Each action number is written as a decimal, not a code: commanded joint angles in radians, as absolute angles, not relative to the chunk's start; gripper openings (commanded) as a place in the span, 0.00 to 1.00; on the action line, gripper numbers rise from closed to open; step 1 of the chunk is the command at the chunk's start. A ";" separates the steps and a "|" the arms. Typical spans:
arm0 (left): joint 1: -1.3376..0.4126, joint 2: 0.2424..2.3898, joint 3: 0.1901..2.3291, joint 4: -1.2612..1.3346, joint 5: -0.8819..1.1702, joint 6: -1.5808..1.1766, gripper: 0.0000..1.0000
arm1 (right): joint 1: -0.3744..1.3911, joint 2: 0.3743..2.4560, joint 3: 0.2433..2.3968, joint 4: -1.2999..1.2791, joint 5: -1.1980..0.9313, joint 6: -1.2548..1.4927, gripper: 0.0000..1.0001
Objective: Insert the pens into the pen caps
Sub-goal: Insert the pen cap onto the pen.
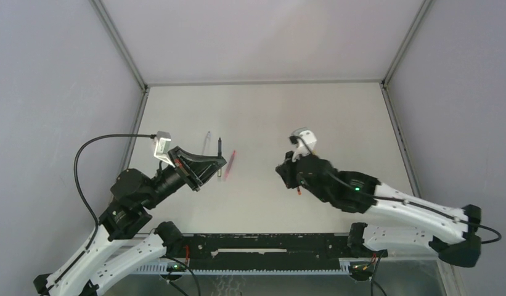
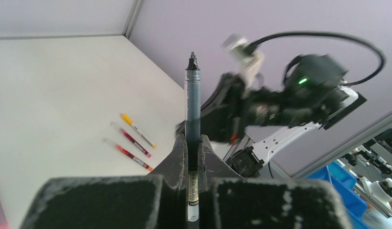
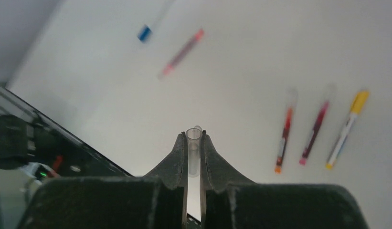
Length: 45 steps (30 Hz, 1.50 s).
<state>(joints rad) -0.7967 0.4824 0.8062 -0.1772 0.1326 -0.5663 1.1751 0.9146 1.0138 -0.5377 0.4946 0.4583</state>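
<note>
Separately, black pen (image 2: 192,105) clamped, clear cap (image 3: 194,150) clamped.

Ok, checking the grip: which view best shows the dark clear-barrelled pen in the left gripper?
Left wrist: the dark clear-barrelled pen stands sharp, pinched in the left gripper. Top external shows only a thin dark line; right wrist misses it.
</note>
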 commanded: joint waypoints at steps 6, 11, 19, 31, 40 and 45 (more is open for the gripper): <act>-0.791 0.428 0.808 -0.212 0.112 -0.553 0.00 | 1.181 1.322 0.950 -0.505 0.424 0.426 0.00; -0.791 0.398 0.799 -0.233 0.104 -0.555 0.00 | 1.224 1.510 0.948 -0.371 0.497 0.382 0.00; -0.791 0.367 0.799 -0.267 0.085 -0.555 0.00 | 1.241 1.547 0.824 -0.147 0.442 0.379 0.02; -0.791 0.361 0.778 -0.269 0.081 -0.582 0.00 | 1.265 1.536 0.580 0.193 0.535 0.357 0.04; -0.790 0.377 0.775 -0.260 0.077 -0.584 0.00 | 1.271 1.641 0.519 0.289 0.487 0.359 0.08; -0.790 0.365 0.777 -0.289 0.071 -0.587 0.00 | 1.280 1.701 0.518 0.291 0.490 0.376 0.09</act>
<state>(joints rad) -0.7967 0.3660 0.7929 -0.2977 0.0807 -0.5766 1.2671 1.6325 0.5552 0.3592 0.5446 0.3573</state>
